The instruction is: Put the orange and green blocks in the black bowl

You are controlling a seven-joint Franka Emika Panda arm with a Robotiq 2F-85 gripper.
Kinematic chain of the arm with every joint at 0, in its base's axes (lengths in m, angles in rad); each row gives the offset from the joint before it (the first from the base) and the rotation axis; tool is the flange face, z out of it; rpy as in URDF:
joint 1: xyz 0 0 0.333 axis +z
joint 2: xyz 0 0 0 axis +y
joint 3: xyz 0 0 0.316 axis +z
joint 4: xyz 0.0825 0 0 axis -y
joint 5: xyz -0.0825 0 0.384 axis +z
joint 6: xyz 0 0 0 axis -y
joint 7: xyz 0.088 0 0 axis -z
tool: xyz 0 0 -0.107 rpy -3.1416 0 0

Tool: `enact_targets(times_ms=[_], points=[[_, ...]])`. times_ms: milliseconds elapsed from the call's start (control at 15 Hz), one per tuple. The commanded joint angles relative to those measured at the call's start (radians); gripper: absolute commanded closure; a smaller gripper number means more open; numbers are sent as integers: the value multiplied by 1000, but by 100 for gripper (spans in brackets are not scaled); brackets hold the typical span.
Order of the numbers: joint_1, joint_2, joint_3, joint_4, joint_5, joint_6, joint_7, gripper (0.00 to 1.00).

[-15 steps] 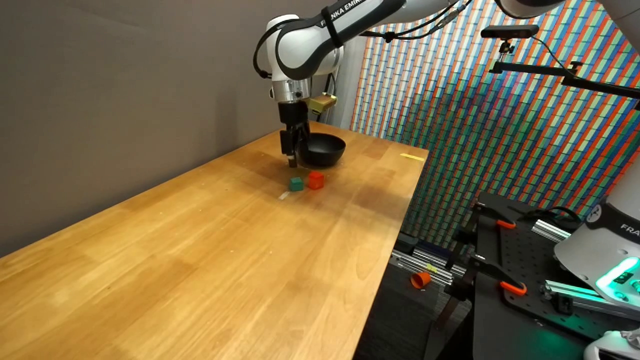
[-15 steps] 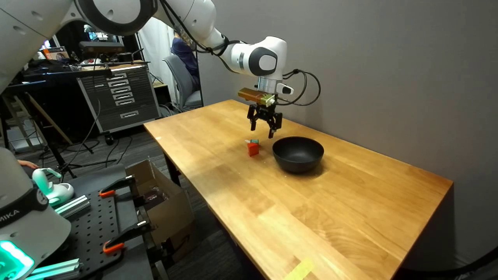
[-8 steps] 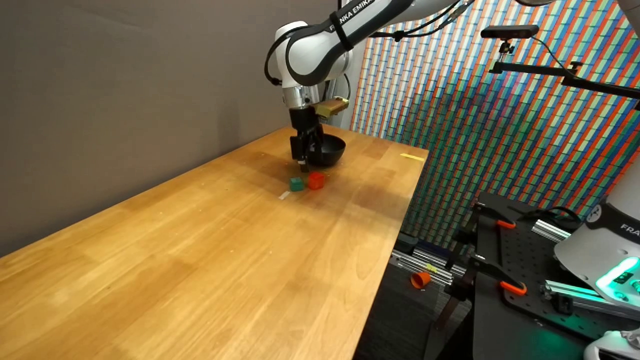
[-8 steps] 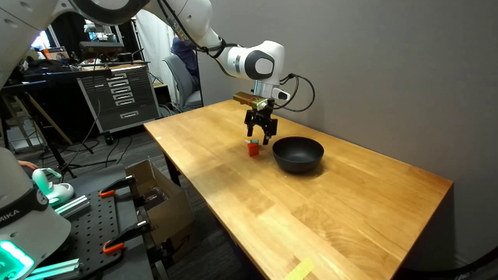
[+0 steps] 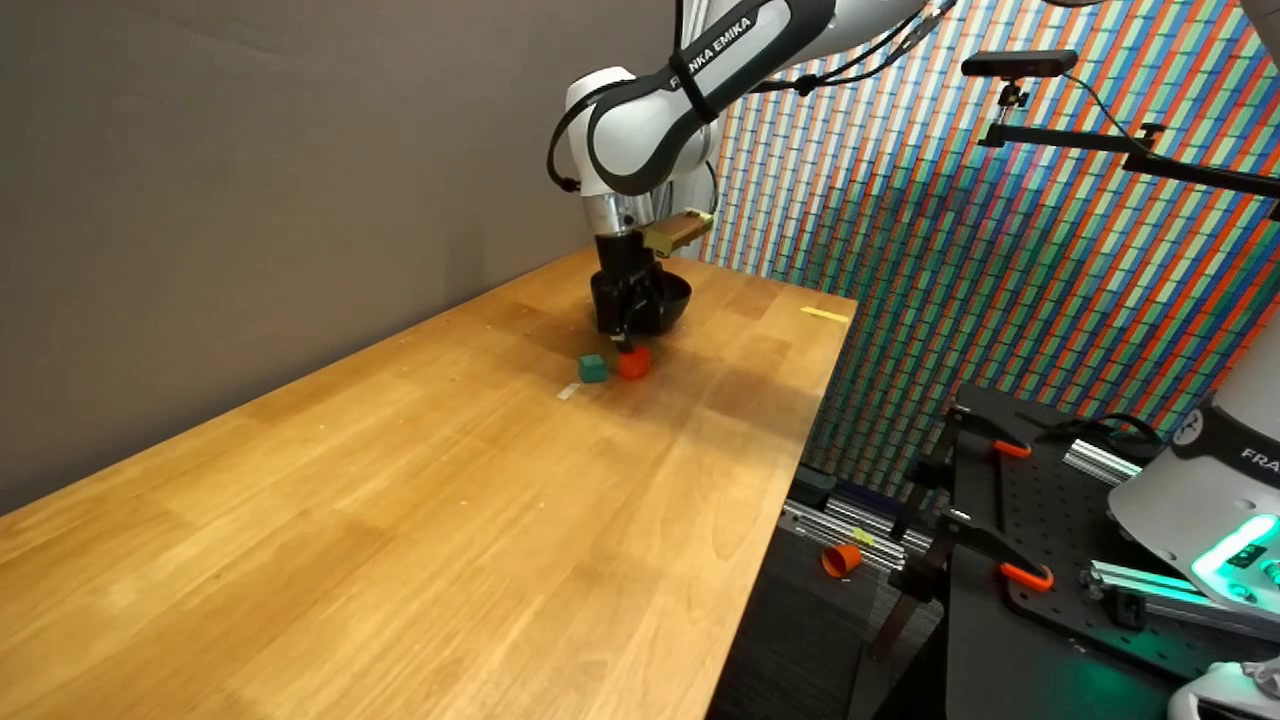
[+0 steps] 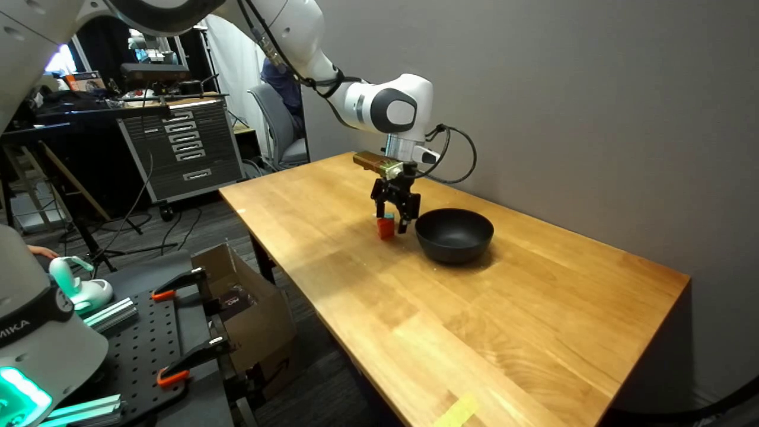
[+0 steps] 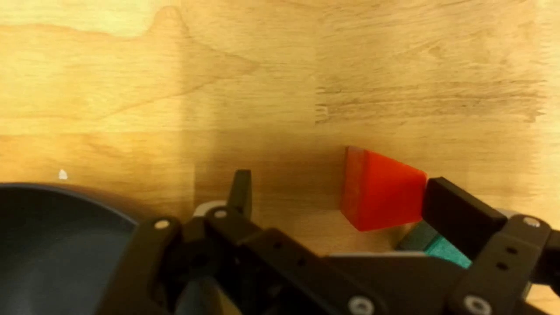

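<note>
The orange block (image 5: 633,366) looks red-orange and sits on the table beside the teal-green block (image 5: 593,369). Both also show in the other views: the orange block (image 6: 386,229) (image 7: 389,192) partly hidden in one, the green block (image 6: 388,215) (image 7: 447,252) partly hidden in the other. The black bowl (image 6: 454,240) stands upright close by; its rim and inside show at the wrist view's left (image 7: 61,258). My gripper (image 6: 392,222) is open, low over the orange block. In the wrist view (image 7: 341,190), the right finger is against or just beside the orange block; the left finger is well apart, near the bowl.
The wooden table (image 5: 450,520) runs along a grey wall (image 6: 563,118). A small white strip (image 5: 568,391) lies near the green block. Yellow tape (image 6: 458,411) marks a table edge. The bowl's rim is close to my left finger.
My gripper has moved down and towards the orange block, and its fingertips are now at about block height. The blocks and the bowl have not visibly moved. The gripper stays open.
</note>
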Motion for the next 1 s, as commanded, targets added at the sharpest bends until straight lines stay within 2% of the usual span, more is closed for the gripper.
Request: enact_targets(times_ms=[0, 400, 467, 533, 933], points=[[12, -20, 0, -45, 10, 18, 13, 0], [32, -18, 22, -81, 18, 18, 12, 0], [39, -20, 19, -90, 11, 21, 17, 6], [44, -22, 16, -97, 7, 25, 21, 26], [54, -30, 14, -110, 4, 33, 29, 73]])
